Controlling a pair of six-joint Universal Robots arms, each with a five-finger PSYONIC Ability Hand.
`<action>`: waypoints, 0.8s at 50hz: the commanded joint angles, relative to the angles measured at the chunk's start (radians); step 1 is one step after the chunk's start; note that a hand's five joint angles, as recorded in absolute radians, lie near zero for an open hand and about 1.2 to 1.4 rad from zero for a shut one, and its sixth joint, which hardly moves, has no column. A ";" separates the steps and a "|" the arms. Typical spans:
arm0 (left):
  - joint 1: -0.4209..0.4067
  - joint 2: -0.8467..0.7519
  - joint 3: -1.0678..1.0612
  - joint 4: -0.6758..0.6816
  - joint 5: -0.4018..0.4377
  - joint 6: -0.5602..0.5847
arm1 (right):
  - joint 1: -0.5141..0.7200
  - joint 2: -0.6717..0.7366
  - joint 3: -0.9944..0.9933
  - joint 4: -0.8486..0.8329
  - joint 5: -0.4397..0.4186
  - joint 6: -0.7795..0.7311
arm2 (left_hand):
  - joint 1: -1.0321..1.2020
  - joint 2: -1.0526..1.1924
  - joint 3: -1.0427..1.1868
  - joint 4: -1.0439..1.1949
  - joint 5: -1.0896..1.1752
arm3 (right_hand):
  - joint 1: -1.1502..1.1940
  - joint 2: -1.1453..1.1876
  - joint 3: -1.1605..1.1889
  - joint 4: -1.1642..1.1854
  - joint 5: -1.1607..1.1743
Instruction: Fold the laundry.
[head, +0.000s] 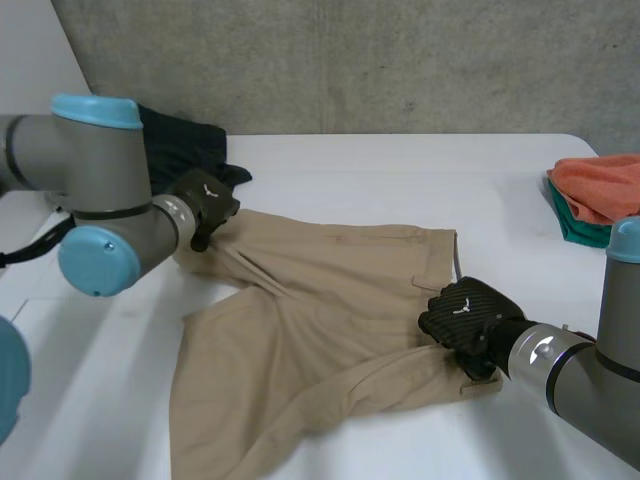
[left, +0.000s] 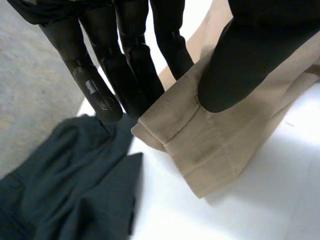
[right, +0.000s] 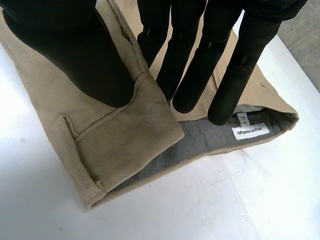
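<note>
Rumpled tan twill shorts (head: 310, 330) on the white surface (head: 380, 190): left hand (left: 240, 60) pinches a stitched hem, right hand (right: 65, 45) apparently pinches the waistband corner.

Shorts (head: 320, 330): plain tan all over, no print, stitching the same tan. Waistband lining (right: 200, 140): grey, with a white label (right: 250, 131) bearing dark lettering too small to read. Dark garment (head: 190, 150): blackish green, plain. Orange cloth (head: 600, 185), plain, lying on a green cloth (head: 572, 225), also plain. Tabletop (head: 350, 185): white. Wall (head: 350, 60): mottled grey. Left hand (head: 205, 205) and right hand (head: 465, 312): black. Arms (head: 60, 150): grey, with light-blue caps (head: 95, 108).
</note>
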 joint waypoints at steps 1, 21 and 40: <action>0.007 0.082 -0.056 0.046 0.023 -0.013 | 0.011 -0.001 0.002 0.003 0.006 0.002 | 0.241 0.203 0.208 0.201 0.243 | 0.291 0.230 0.208 0.201 0.204; 0.027 0.123 -0.183 0.079 -0.070 0.030 | 0.061 -0.012 -0.042 -0.024 0.001 0.090 | -0.684 -0.722 -0.716 -0.723 -0.681 | 0.291 0.230 0.208 0.201 0.204; -0.004 0.576 -0.752 -0.111 -0.046 -0.554 | 0.106 0.112 -0.272 -0.080 0.073 0.366 | -0.754 -0.792 -0.787 -0.794 -0.751 | 0.291 0.230 0.208 0.201 0.204</action>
